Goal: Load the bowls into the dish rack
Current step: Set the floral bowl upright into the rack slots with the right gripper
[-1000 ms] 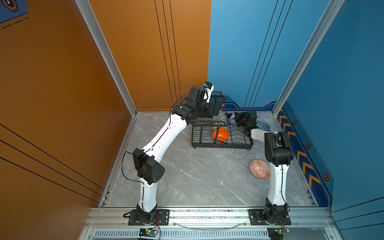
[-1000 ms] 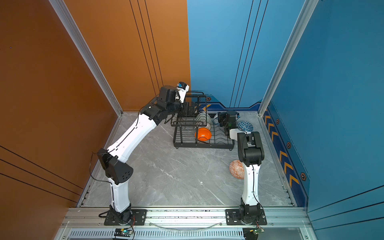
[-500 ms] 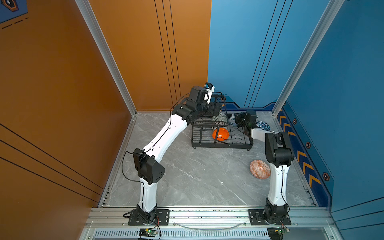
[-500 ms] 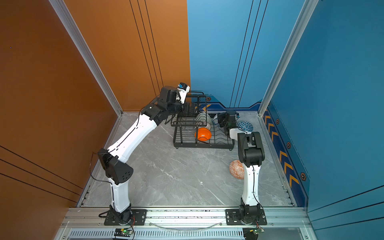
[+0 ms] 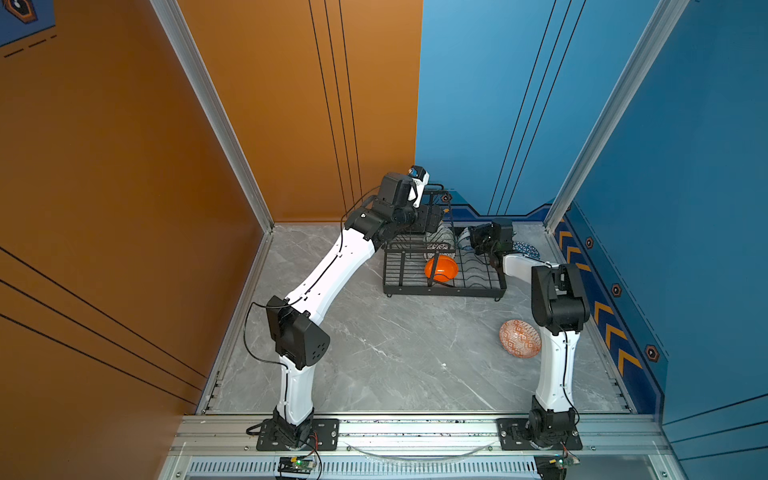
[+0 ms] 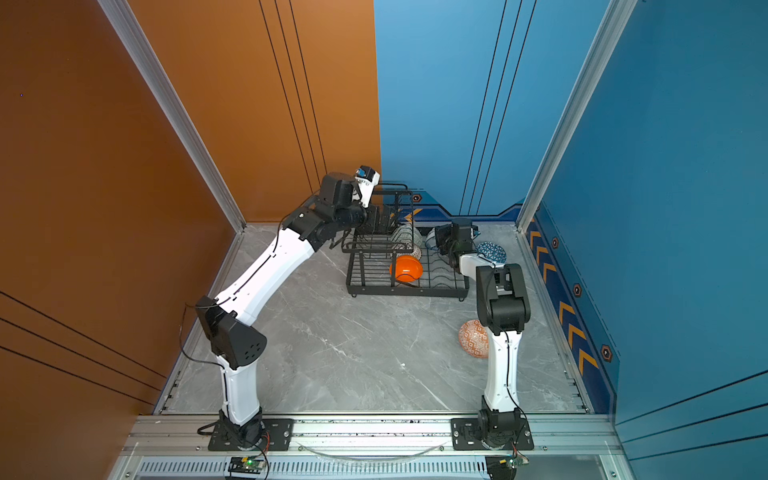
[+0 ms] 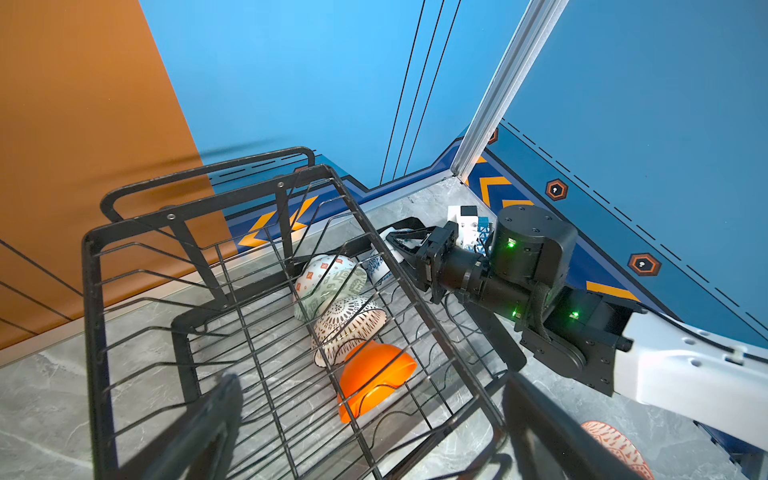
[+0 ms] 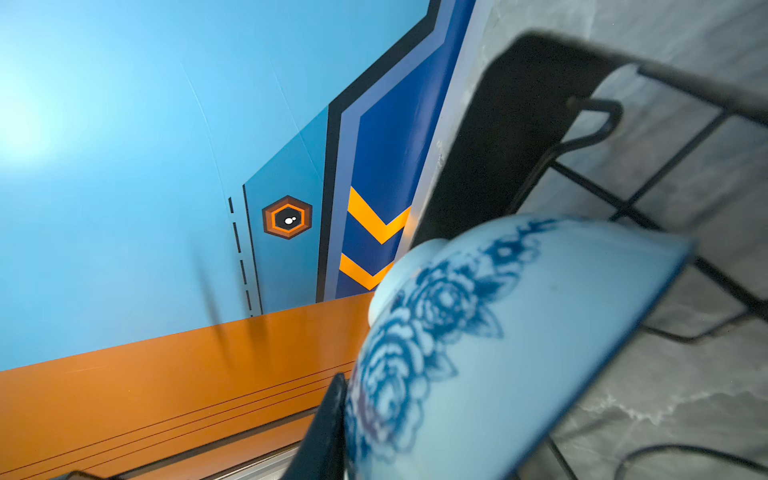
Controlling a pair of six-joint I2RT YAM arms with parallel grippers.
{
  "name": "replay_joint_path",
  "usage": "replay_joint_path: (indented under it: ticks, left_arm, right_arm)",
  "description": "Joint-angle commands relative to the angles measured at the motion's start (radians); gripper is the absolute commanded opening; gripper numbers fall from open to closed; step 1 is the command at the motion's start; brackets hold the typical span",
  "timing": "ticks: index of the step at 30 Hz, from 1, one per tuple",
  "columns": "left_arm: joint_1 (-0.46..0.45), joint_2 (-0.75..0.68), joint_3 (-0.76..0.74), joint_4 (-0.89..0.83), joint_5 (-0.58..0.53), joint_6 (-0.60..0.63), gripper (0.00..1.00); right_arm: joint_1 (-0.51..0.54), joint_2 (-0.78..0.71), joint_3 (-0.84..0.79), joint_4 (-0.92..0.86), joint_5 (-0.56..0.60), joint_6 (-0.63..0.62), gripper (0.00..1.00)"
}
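Right gripper (image 7: 395, 247) sits at the far right corner of the dish rack (image 5: 444, 286), on the blue-floral bowl (image 8: 478, 340). The bowl is tilted on edge over the base tray slots, its foot toward the back wall. It is just beside the pale-green bowl (image 7: 328, 282) at the far end of a row. The dark-lattice bowl (image 7: 349, 324) comes next in that row, then the plain orange bowl (image 5: 441, 268).

In the right wrist view one finger (image 8: 324, 436) lies against the bowl's outer wall and the other is hidden. I cannot tell whether the jaws clamp the rim or have let go.

Left gripper (image 7: 372, 376) is wide open and empty above the upper basket (image 7: 92, 311) at the rack's left end.

Key relation, as a judgement: the bowl is seated and its neighbour is tight on the side away from the arm. The free way out for the jaws is therefore back along the arm, toward the rack's right end.

Two bowls are not loaded, both on the worktop (image 5: 395, 353). The blue triangle bowl (image 5: 527, 250) is off the rack's right end near the right wall, and the orange-red geometric bowl (image 5: 519, 338) is by the right edge. The right arm is nearer to both.
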Motion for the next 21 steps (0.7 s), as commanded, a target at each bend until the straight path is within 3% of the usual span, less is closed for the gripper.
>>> replay_joint_path:
  ticks: [1, 21]
  left_arm:
    - [-0.008, -0.031, -0.008, 0.006, 0.008, 0.017, 0.98]
    - [-0.017, -0.027, -0.005, 0.006, 0.006, 0.019, 0.98]
  right_arm:
    - [-0.005, 0.012, 0.012, -0.144, 0.023, -0.017, 0.26]
    - [0.008, 0.065, 0.105, -0.206, 0.035, 0.038, 0.29]
